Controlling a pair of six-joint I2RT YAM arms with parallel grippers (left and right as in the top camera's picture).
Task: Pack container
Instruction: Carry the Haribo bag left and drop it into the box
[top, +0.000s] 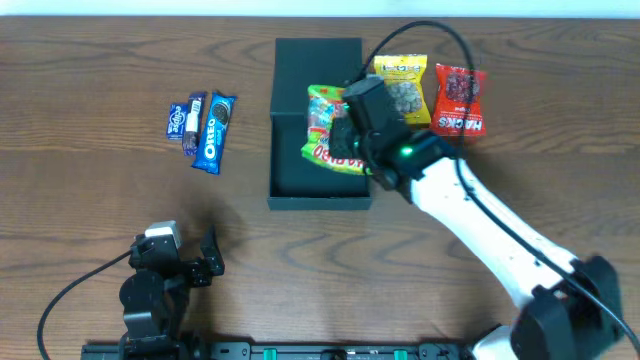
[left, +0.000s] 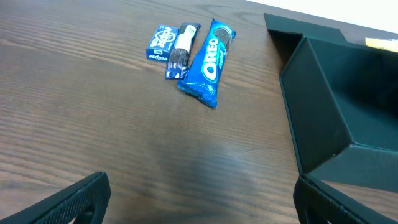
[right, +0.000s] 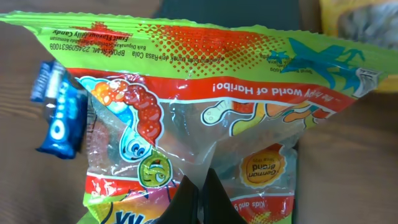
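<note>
The container (top: 300, 185) is a dark open box at the table's middle; its wall also shows in the left wrist view (left: 323, 118). My right gripper (top: 352, 135) is shut on a green Haribo gummy bag (top: 325, 125) and holds it over the box's right side; the bag fills the right wrist view (right: 186, 106), pinched between the fingers (right: 203, 199). My left gripper (top: 195, 262) is open and empty near the front left, its fingertips at the bottom corners of its wrist view (left: 199, 202).
An Oreo pack (top: 213, 132), a small dark bar (top: 193, 120) and an Eclipse packet (top: 176, 120) lie left of the box, also in the left wrist view (left: 209, 62). A yellow snack bag (top: 402, 85) and a red bag (top: 460, 98) lie right of it.
</note>
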